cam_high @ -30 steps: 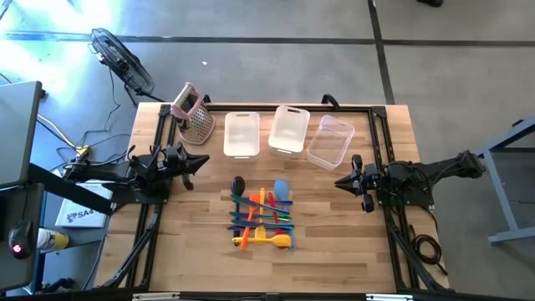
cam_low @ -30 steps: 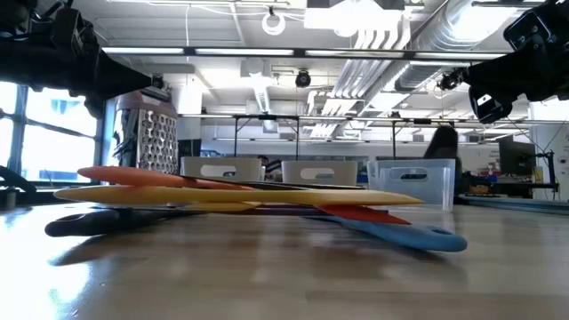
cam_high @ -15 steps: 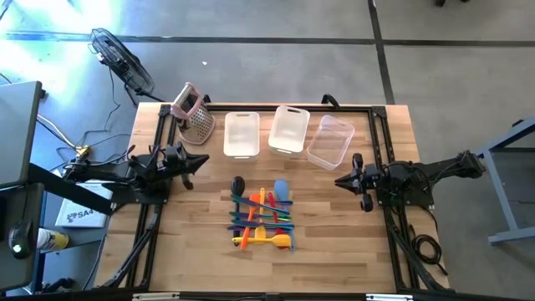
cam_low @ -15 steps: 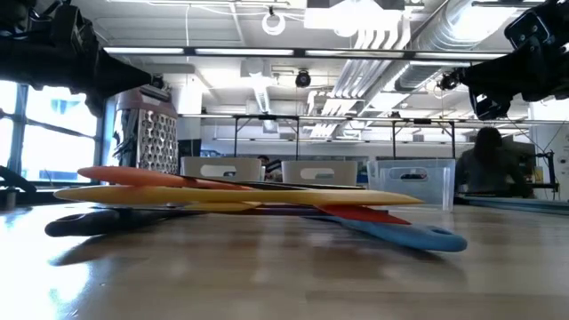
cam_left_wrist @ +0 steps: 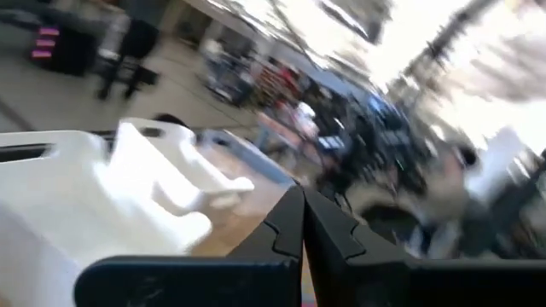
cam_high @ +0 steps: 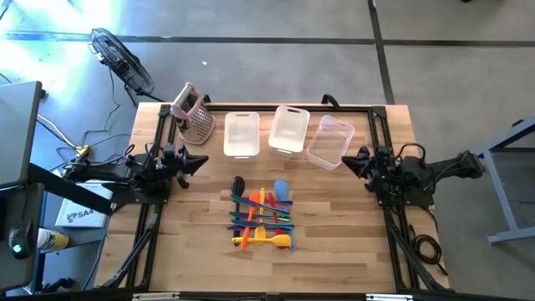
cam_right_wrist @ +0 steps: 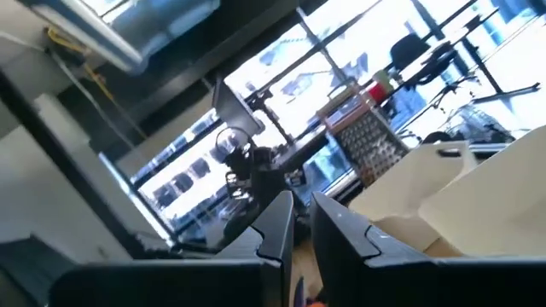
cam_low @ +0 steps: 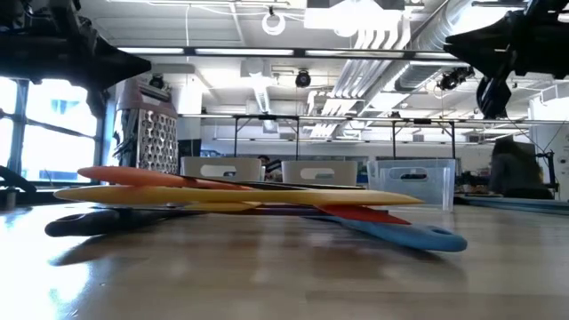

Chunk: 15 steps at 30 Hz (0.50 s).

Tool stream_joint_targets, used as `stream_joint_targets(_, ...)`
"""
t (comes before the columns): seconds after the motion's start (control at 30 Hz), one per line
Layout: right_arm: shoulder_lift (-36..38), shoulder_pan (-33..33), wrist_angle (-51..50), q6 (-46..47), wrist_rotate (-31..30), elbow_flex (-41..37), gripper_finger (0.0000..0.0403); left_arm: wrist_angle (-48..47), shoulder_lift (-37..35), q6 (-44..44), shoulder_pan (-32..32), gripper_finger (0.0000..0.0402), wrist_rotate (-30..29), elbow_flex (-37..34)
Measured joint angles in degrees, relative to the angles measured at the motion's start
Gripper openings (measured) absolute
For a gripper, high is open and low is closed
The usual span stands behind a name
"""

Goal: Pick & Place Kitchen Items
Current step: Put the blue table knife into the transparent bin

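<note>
Wood table [cam_high: 201,251], open workshop w/ ceiling ducts [cam_low: 391,36].

A big open robotics lab or workshop: bare ceiling ducts [cam_low: 400,36] and pipes overhead, a grey concrete floor [cam_high: 276,58], metal-framed workbenches [cam_low: 293,124] in rows beyond, and a wooden counter [cam_high: 334,242] ringed by a black frame.
</note>
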<state>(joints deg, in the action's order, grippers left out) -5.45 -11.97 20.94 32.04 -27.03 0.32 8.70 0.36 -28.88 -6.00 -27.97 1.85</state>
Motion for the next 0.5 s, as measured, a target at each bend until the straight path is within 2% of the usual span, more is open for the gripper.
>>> stream_joint_targets(0.1, 0.0, 0.0, 2.2, 0.6, -0.5, 0.0, 0.0036, 2.1, 0.0, -3.1, 0.0, 0.0, -3.6, 0.0)
stream_joint_targets(0.27, 0.0, 0.0, 4.6, 2.6, 0.4, 0.0, 0.0036, 2.0, 0.0, -5.9, 0.0, 0.0007, -5.0, 0.0)
stream_joint_targets(0.37, 0.0, 0.0, 4.6, 2.9, 2.4, 0.0, 0.0036, 2.6, 0.0, -9.4, 0.0, 0.0033, -3.9, 0.0)
stream_joint_targets(0.5, 0.0, 0.0, 4.6, 5.3, 3.6, 0.2, 0.0049, 6.6, 0.3, -11.2, 0.0, 0.0087, -1.4, 0.0)
